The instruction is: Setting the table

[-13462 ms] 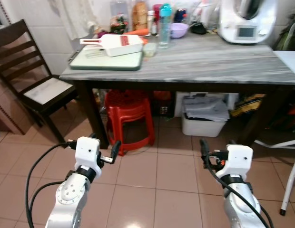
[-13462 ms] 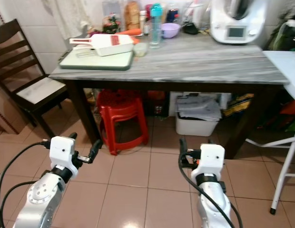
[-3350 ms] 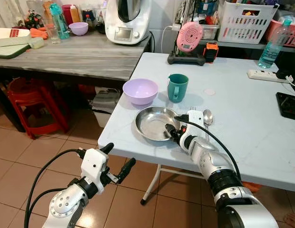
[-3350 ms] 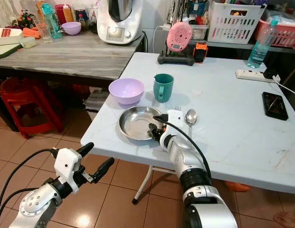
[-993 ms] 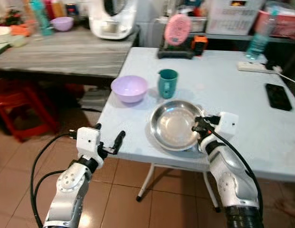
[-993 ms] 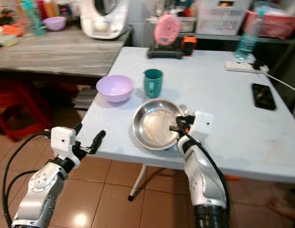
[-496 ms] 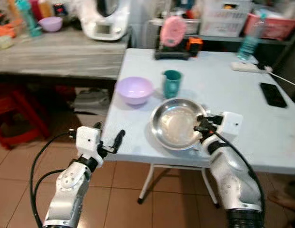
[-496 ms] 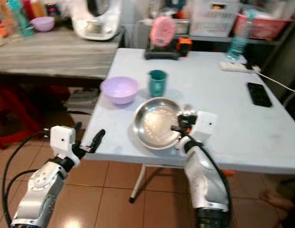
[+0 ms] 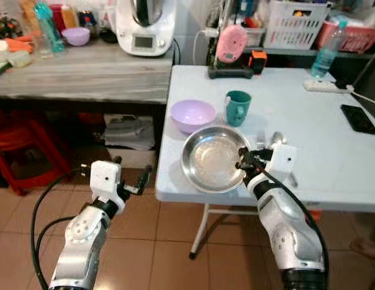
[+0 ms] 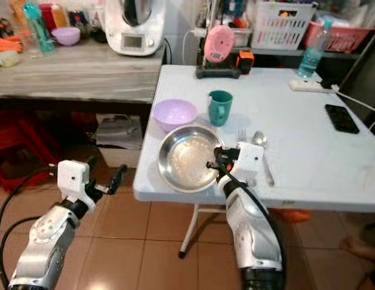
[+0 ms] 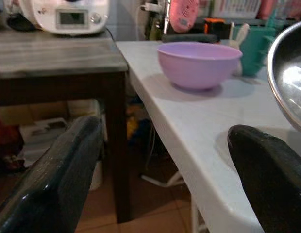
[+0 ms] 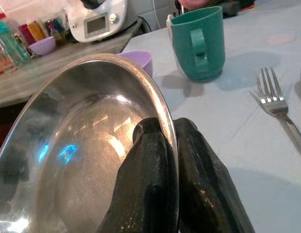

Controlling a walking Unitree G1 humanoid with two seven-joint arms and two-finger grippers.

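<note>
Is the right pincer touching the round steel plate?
Touching. The right wrist view shows the right pincer with its black fingers clamped on the round steel plate's rim.

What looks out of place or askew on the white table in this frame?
The steel plate is not lying flat: the right gripper pinches its rim, holding it tilted with its near edge over the table edge. The purple bowl, green mug, fork and spoon sit normally.
</note>
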